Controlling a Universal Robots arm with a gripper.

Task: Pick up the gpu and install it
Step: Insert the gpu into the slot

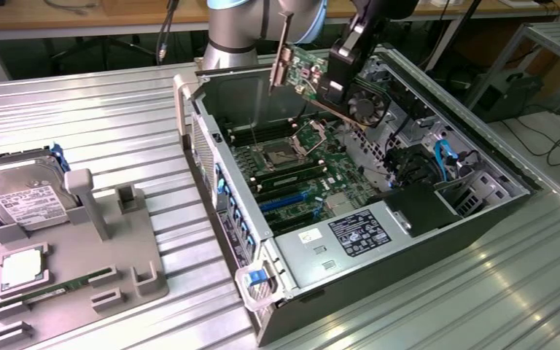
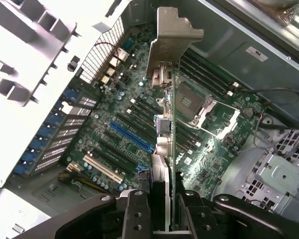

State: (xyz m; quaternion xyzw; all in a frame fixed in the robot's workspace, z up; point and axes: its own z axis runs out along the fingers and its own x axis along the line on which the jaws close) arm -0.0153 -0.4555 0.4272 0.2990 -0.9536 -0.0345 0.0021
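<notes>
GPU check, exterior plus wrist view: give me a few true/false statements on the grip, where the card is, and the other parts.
1. The gpu is clamped in the gripper. True.
2. The gpu is seated in a motherboard slot. False: it hangs in the air above the open computer case, clear of the board.
3. The hard drive lies inside the case. False: it rests on the grey fixture at the exterior view's left.
4. The blue slot on the motherboard is empty. True.
</notes>
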